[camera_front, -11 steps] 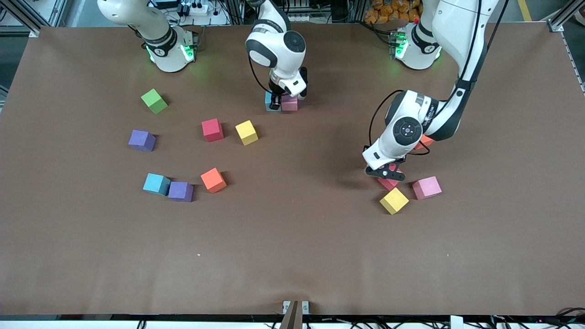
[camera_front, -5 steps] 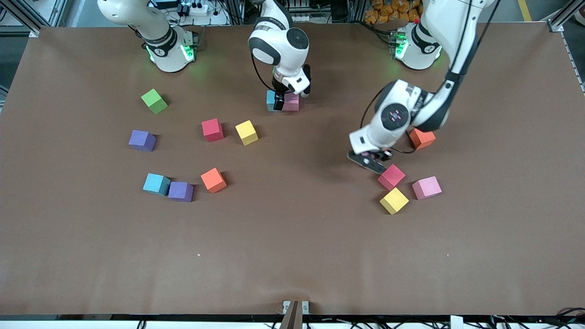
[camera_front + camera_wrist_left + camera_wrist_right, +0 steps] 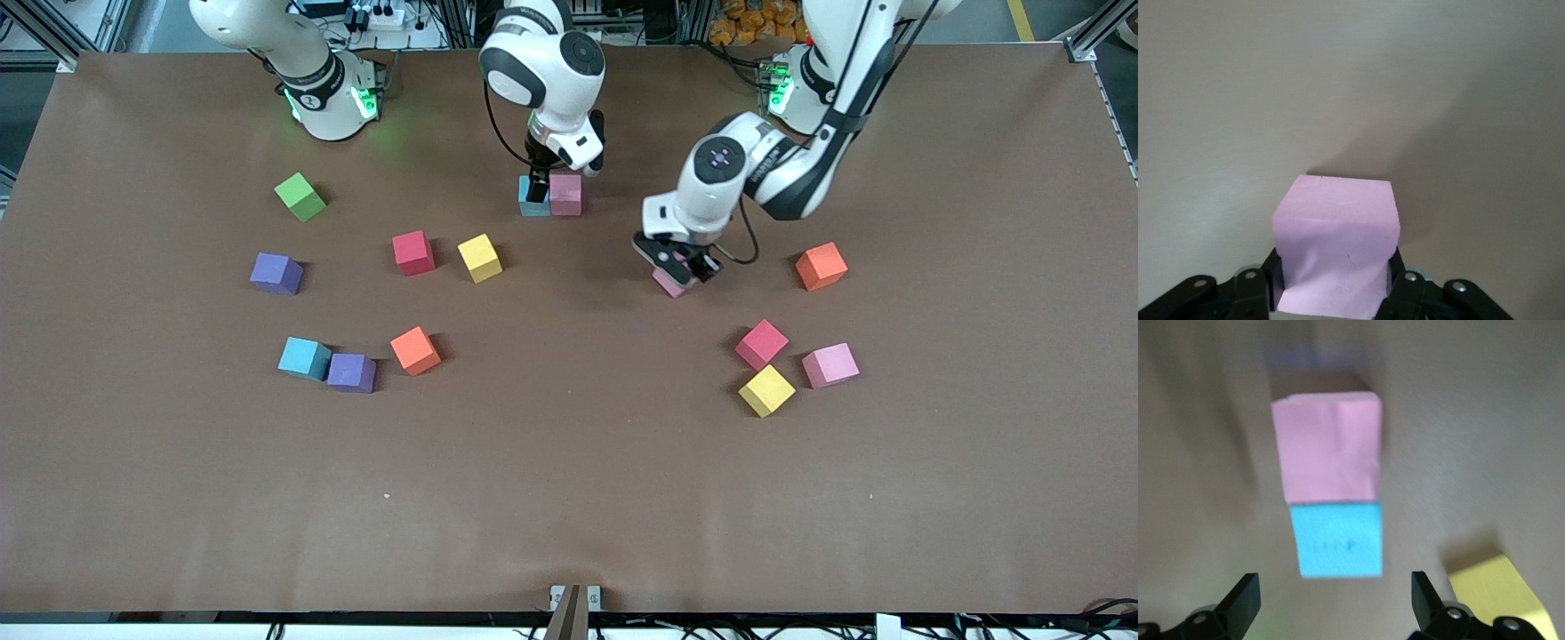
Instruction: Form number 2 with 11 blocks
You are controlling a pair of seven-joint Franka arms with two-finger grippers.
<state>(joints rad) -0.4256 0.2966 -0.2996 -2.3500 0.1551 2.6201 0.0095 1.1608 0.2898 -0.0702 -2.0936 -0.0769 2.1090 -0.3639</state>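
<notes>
Stock on the surface (image 3: 569, 498): two blocks seated edge to edge near the robots' bases, a blue block (image 3: 532, 197) and a pink block (image 3: 565, 195). This pair is the only start of the number 2 you have.

Right gripper (image 3: 539, 188): just above the blue block, fingers spread wide, holding nothing.

Left gripper (image 3: 680, 267): clamped on a pale pink block (image 3: 669, 283), carried low over bare surface between the seated pair and the orange block (image 3: 821, 266). The left wrist view shows the cube (image 3: 1337, 243) square between the fingers.

Loose blocks:
- toward the left arm's end, a red block (image 3: 761, 344), a yellow block (image 3: 766, 390) and another pink block (image 3: 830, 364);
- toward the right arm's end, red (image 3: 413, 252), yellow (image 3: 480, 258), orange (image 3: 415, 350), blue (image 3: 304, 357), two purple (image 3: 276, 273) (image 3: 351, 372);
- a green cube (image 3: 300, 196), not for use.

Handling note: bring the held cube down flush against the seated pink block, faces parallel. Let the right arm lift clear first, since both grippers would crowd that spot. Release only once the cube sits flat, or you may nudge the row askew.
</notes>
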